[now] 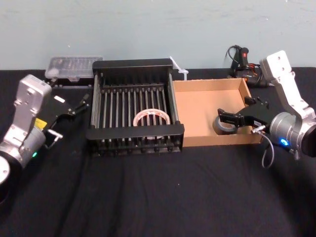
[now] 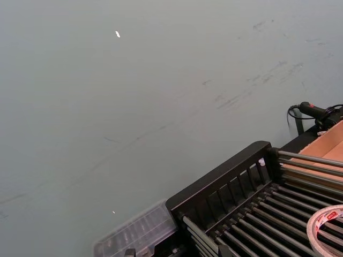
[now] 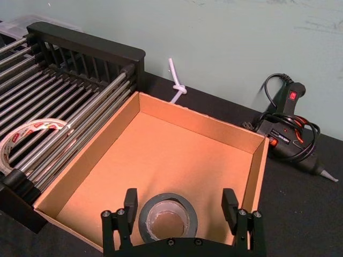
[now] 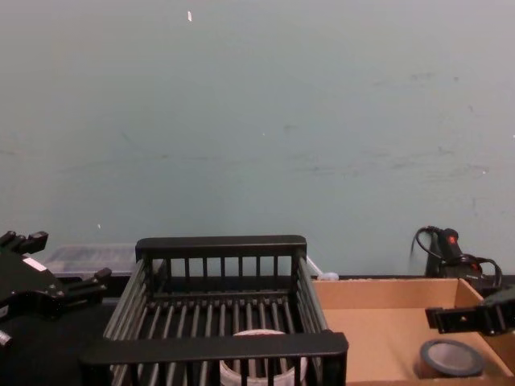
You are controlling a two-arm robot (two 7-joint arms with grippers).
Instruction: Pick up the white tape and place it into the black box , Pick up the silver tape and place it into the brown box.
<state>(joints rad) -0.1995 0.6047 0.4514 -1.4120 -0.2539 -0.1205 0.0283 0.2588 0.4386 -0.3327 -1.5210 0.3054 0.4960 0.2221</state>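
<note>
The silver tape lies flat in the brown box, near its front right corner. My right gripper hovers just over it, open, with a finger on either side and a gap to the roll on both. Inside the black box, the white tape rests on the bars near the front. My left gripper is off to the left of the black box, open and holding nothing.
A clear plastic case sits behind the black box on the left. A black glue gun with its cable lies behind the brown box, close to my right arm. A white plastic piece is behind the brown box's back left corner.
</note>
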